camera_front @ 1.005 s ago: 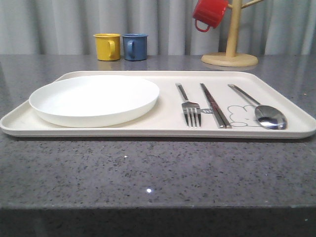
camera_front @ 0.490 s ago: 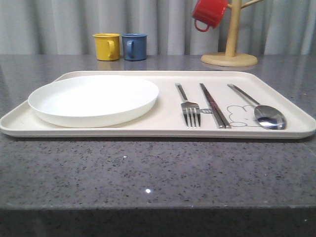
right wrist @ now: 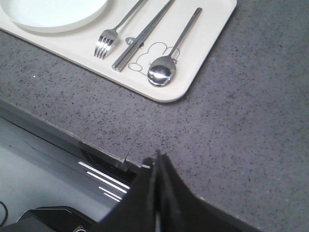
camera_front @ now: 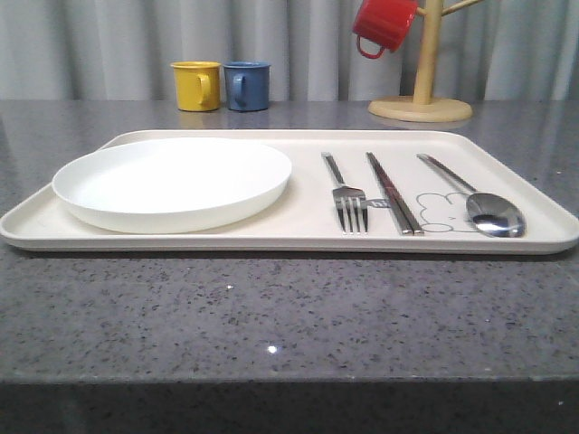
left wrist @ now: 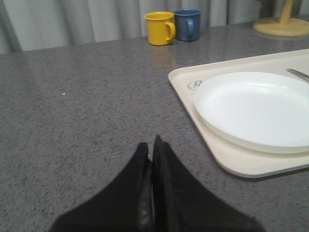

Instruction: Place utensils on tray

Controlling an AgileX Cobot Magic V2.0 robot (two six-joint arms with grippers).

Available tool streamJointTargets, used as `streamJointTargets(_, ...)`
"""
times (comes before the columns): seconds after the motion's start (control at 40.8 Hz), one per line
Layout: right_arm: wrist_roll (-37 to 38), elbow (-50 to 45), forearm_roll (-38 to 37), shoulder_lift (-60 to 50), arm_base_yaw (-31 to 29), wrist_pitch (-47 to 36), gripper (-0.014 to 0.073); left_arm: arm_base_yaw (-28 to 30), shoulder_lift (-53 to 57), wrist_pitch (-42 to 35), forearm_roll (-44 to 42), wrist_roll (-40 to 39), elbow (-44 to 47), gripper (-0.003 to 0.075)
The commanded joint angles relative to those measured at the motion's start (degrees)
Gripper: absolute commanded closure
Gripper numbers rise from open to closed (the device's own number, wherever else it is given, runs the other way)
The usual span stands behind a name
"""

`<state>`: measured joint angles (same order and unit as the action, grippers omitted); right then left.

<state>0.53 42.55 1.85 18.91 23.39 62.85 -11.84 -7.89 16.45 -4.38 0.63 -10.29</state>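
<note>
Both claws, left (left wrist: pixel 150 145) and right (right wrist: pixel 158 159), closed, off the tray (camera_front: pixel 181 242).

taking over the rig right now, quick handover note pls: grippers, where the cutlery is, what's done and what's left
Left gripper: jaws shut, empty, over bare counter beside the tray's plate end.
Right gripper: jaws shut, empty, over the counter's near edge, off the tray's spoon corner.
Tray: flat on the counter, white plate on its left half.
Utensils, all lying on the tray's right half, side by side: fork, then chopsticks, then spoon, whose bowl lies beside the bunny drawing.
Done: all three utensils are on the tray.
Left: nothing to place, as far as these views show. Mugs and mug stand at the back need no handling.
</note>
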Motion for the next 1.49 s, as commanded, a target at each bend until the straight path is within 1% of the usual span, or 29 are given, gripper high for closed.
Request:
streamJointTargets(0.0,-0.1,1.3,-0.1,0.8,-0.3,-3.6,0.0715,3.1,3.5,-10.1,2.0,-0.6,4.5,0.0739)
streamJointTargets(0.147,-0.1,1.3,-0.1,0.8,-0.3,-3.6,0.0715,7.4,8.9,-14.0,5.0,-0.6,10.6,0.0739)
streamJointTargets(0.196,-0.1,1.3,-0.1,0.8,-0.3,-3.6,0.0715,8.6,9.7,-12.5,5.0,-0.6,10.7,0.0739)
streamJointTargets(0.294,-0.1,1.3,-0.1,0.8,-0.3,-3.6,0.0715,10.7,9.6,-14.1,5.0,-0.6,10.7,0.0739)
streamJointTargets(1.323,-0.1,1.3,-0.1,0.8,-0.3,-3.6,0.0715,10.4,9.6,-14.2,5.0,-0.6,10.7,0.0739)
streamJointTargets(1.47,-0.1,1.3,-0.1,0.8,-0.3,-3.6,0.0715,10.4,9.6,-15.6,5.0,-0.6,10.7,0.0739)
